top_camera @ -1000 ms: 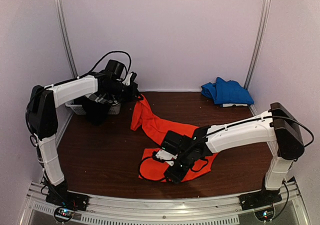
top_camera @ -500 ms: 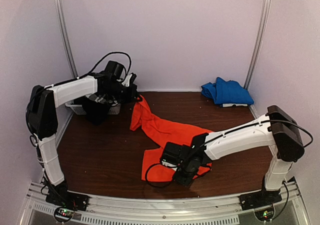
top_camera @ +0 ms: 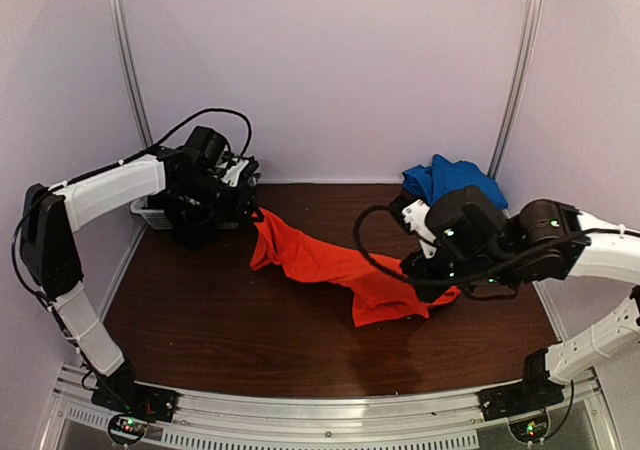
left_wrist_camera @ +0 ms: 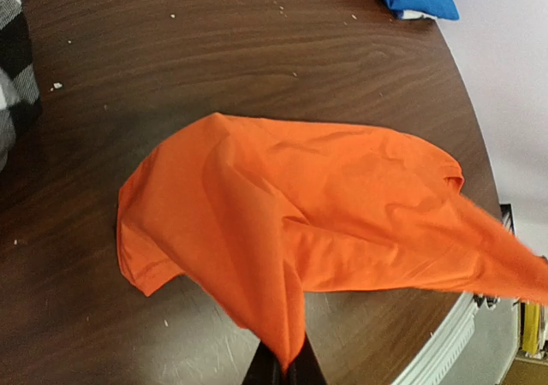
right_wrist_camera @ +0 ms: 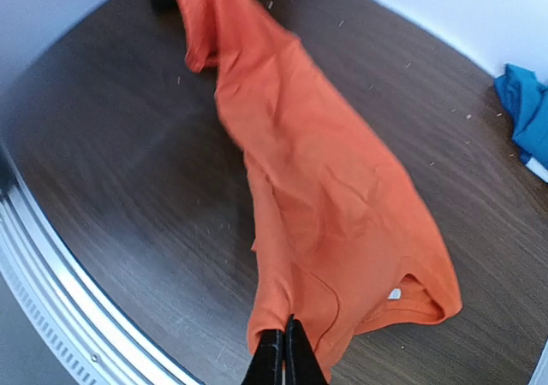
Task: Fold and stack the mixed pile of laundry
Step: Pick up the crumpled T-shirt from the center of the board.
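The orange-red garment (top_camera: 335, 267) stretches between my two grippers, its middle lying on the table. My left gripper (top_camera: 250, 202) is shut on its far-left end, and the left wrist view shows the cloth (left_wrist_camera: 325, 205) pinched at the fingertips (left_wrist_camera: 287, 372). My right gripper (top_camera: 418, 270) is raised and shut on the garment's right edge, with the cloth (right_wrist_camera: 325, 197) fanning out from the pinch (right_wrist_camera: 285, 351). A black garment (top_camera: 190, 225) droops over the basket's front. A black-and-white checked piece (left_wrist_camera: 10, 51) shows at the left edge of the left wrist view.
A white slatted basket (top_camera: 148, 213) stands at the back left, under the left arm. A folded blue cloth (top_camera: 452, 182) lies at the back right corner. Bare brown table (top_camera: 220, 320) lies in front of the garment, and a metal rail (top_camera: 330, 410) runs along the near edge.
My right gripper closed on the orange garment's near part and lifted it up and to the right. The left arm drew back leftward, so the garment now stretches between both grippers.
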You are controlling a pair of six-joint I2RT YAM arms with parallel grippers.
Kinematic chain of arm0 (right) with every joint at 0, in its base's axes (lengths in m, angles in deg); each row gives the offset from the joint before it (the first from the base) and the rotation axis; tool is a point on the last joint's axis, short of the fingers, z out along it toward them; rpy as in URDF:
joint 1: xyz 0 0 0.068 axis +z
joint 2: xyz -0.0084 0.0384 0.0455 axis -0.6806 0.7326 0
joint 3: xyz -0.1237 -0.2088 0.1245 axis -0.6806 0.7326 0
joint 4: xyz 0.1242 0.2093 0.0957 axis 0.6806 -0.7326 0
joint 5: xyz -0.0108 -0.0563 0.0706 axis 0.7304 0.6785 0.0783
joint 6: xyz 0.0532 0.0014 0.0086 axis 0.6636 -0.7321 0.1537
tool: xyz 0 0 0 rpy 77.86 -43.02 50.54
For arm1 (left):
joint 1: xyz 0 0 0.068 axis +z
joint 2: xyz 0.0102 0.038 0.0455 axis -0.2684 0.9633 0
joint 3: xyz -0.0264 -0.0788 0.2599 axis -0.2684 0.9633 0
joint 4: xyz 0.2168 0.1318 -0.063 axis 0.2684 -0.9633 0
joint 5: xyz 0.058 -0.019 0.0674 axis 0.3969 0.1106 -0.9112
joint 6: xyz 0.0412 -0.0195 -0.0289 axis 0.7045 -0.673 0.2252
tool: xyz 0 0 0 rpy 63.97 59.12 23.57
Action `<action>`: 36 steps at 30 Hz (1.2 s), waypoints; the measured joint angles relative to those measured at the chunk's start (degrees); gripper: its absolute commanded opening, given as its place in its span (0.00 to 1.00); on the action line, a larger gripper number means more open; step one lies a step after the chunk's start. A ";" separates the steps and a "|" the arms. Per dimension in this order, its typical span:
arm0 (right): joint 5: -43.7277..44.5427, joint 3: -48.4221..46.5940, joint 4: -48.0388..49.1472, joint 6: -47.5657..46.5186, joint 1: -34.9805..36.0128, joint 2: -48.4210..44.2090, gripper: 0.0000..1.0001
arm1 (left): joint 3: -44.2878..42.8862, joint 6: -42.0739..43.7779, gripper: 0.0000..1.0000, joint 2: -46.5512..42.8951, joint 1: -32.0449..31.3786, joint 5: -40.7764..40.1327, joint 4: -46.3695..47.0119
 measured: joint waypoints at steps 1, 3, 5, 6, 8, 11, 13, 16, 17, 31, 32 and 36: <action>1.70 -0.46 -0.28 1.07 -0.02 -3.67 0.00 | 1.09 1.27 0.00 -2.25 0.00 0.66 -1.51; 5.57 -1.40 -1.38 3.02 -0.13 -9.97 0.00 | 3.23 3.85 0.00 -7.41 0.00 2.60 -4.39; 9.33 -2.49 -2.38 4.52 -0.39 -14.88 0.00 | 6.91 5.27 0.00 -13.05 0.00 6.08 -4.83; 11.56 -3.15 -2.84 5.14 -0.59 -17.20 0.00 | 10.47 5.66 0.04 -16.70 0.00 8.66 -3.80; 14.91 -4.39 -3.26 5.86 -1.51 -20.79 0.00 | 15.17 5.64 0.04 -21.14 -0.02 11.41 -3.96; 18.53 -5.42 -2.95 5.70 -4.57 -24.20 0.00 | 16.65 5.55 0.09 -21.11 0.20 10.21 -5.51; 18.84 -5.29 -2.38 5.38 -6.80 -24.20 0.00 | 15.43 5.16 0.16 -17.70 1.29 8.26 -6.12; 17.25 -3.50 -0.61 5.31 -11.23 -20.85 0.00 | 11.82 4.63 0.42 -8.66 4.37 4.07 -6.67; 16.26 -2.71 -0.17 5.38 -12.81 -19.10 0.00 | 11.19 4.48 0.49 -5.97 5.42 2.51 -6.67; 6.49 3.43 0.90 7.32 -26.95 -14.86 0.00 | 29.77 3.52 0.33 -20.61 6.19 2.93 0.13; 5.75 3.67 1.09 7.32 -27.32 -14.80 0.00 | 31.04 2.60 0.30 -20.55 5.75 3.96 1.16; 3.65 3.72 1.81 7.17 -27.80 -13.79 0.00 | 34.58 -1.14 0.23 -18.51 3.50 6.71 4.59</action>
